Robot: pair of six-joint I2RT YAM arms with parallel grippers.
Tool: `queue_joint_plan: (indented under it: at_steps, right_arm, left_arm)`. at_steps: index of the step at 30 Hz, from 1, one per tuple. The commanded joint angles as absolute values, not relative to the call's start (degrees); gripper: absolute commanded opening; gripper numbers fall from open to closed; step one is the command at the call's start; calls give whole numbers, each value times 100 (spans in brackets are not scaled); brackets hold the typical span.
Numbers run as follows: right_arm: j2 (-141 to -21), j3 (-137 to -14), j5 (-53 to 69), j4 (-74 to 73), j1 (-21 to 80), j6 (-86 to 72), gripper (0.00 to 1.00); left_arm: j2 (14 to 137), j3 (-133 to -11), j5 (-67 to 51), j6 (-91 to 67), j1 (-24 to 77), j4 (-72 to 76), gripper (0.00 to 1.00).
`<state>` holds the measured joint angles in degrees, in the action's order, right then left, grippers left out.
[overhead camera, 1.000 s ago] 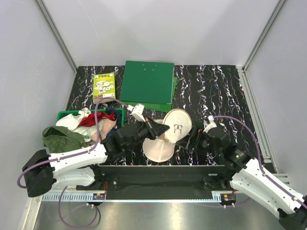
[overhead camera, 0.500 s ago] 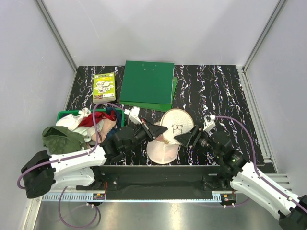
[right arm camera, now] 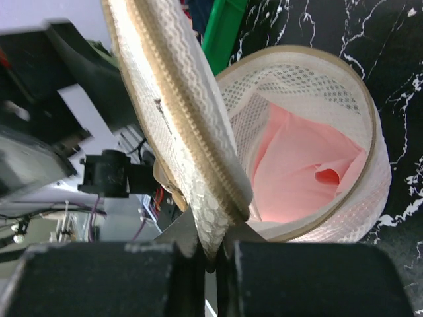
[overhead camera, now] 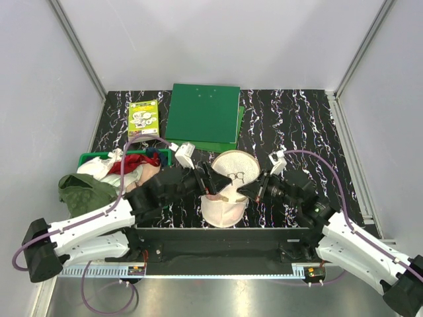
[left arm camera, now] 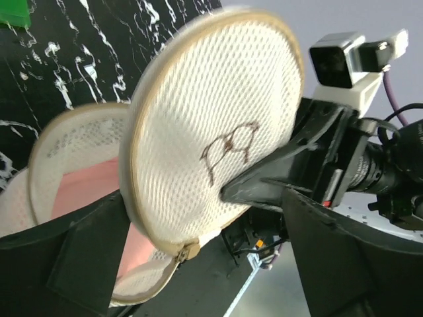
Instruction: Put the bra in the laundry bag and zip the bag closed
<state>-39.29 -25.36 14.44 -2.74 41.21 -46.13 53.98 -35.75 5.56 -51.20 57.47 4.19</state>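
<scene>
Right claw (right arm camera: 213, 254) is clenched on the rim of the upper half of the laundry bag (overhead camera: 225, 210), pinching the zip edge between its two fingers and holding that disc raised and tilted over the lower half. The lower half lies open on the tabletop (overhead camera: 297, 125) close to the near edge. The bra (right arm camera: 297, 158) is inside it, its pink fabric bunched against the mesh wall and fully within the rim.

From the other side, the left claw (overhead camera: 209, 181) is released, with its jaws spread wide. In its wrist view the raised disc stands between the two dark fingers, with the black bra-outline print (left arm camera: 228, 148) facing that camera. The zip pull (left arm camera: 184, 252) hangs at the lowest point of the lifted rim, where the two halves meet. Whether either left finger touches the mesh cannot be told. The zip is undone around most of the rim.

Further left, a green basket (overhead camera: 89, 158) holds a red cloth (overhead camera: 132, 164) and pale items, and an olive-green garment (overhead camera: 82, 190) spills over its near side. At the far end of the tabletop lie a small green box (overhead camera: 143, 119) and a green folder (overhead camera: 201, 113).
</scene>
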Motion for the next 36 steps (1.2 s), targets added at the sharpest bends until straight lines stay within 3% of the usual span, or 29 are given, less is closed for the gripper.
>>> queue_joint_plan:
  at_steps: [1,5,8,9,11,12,14,15,16,17,20,23,30,36]
  right_arm:
    - [-4078,-2883,1941,-694,4122,-4122,0]
    - [-4140,-2953,2162,-738,4122,-4061,0]
    - [-4113,-2997,2276,-782,4113,-4034,0]
    - [-4096,-3006,2294,-800,4113,-4052,0]
    - [-4087,-3058,2320,-870,4113,-4078,1]
    - [-4113,-3067,2303,-905,4113,-4174,4]
    - [-4166,-3216,2093,-1168,4113,-4315,28]
    - [-4227,-3286,1961,-1517,4105,-4542,39]
    - [-4254,-3365,1690,-1703,4122,-4683,56]
    - [-4254,-3479,1574,-1870,4113,-4841,64]
    - [-4123,-3402,1161,-2398,4113,-5816,83]
    - [-3781,-3121,1178,-2408,4140,-6625,95]
    - [-2840,-2743,545,-3014,4201,-7811,100]
    - [-3049,-2207,1002,-2252,4297,-8322,99]
  left_arm:
    - [5422,-4341,-121,-4158,5345,-763,99]
    - [6053,-4570,-947,-3815,4835,-993,99]
    - [6301,-4597,-1686,-3709,4492,-827,88]
    - [6389,-4579,-1983,-3718,4369,-730,72]
    - [6442,-4527,-2187,-3735,4307,-502,52]
    - [6495,-4526,-2275,-3744,4254,-475,29]
    - [6495,-4474,-2294,-3805,4184,-440,7]
    - [6478,-4439,-2224,-3936,4166,-448,0]
    - [6399,-4404,-2171,-4016,4149,-431,0]
    - [6355,-4360,-2119,-4104,4131,-422,0]
    - [6127,-4158,-1820,-4613,4131,-431,0]
    - [5951,-3947,-1679,-5176,4131,-404,0]
    - [5573,-3709,-1398,-5668,4131,-659,0]
    - [5476,-3612,-1397,-5678,4131,-650,0]
